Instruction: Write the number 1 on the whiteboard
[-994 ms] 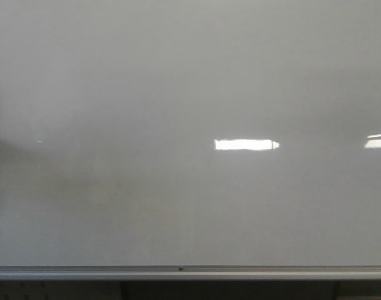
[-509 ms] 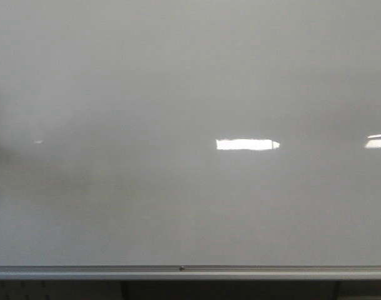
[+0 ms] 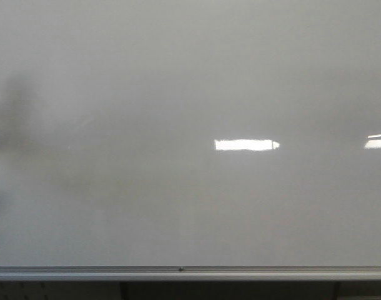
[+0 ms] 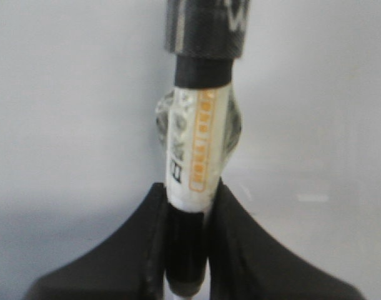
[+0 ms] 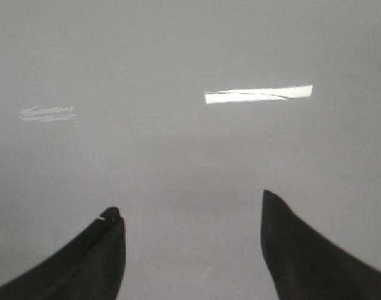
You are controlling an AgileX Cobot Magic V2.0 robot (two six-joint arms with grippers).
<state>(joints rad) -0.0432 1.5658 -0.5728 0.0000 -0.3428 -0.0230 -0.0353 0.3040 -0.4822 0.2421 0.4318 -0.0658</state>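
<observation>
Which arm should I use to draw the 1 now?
Left. Its fingers are shut on the marker, pointed at the whiteboard. The right gripper is open and empty. No stroke is visible yet.

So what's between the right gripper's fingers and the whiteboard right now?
Nothing: in the right wrist view the right gripper is open and empty, with only bare whiteboard and a bright light reflection beyond.

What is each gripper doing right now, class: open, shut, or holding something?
Left gripper: shut on the marker.
Right gripper: open, jaws apart, holding nothing, facing the whiteboard.
</observation>
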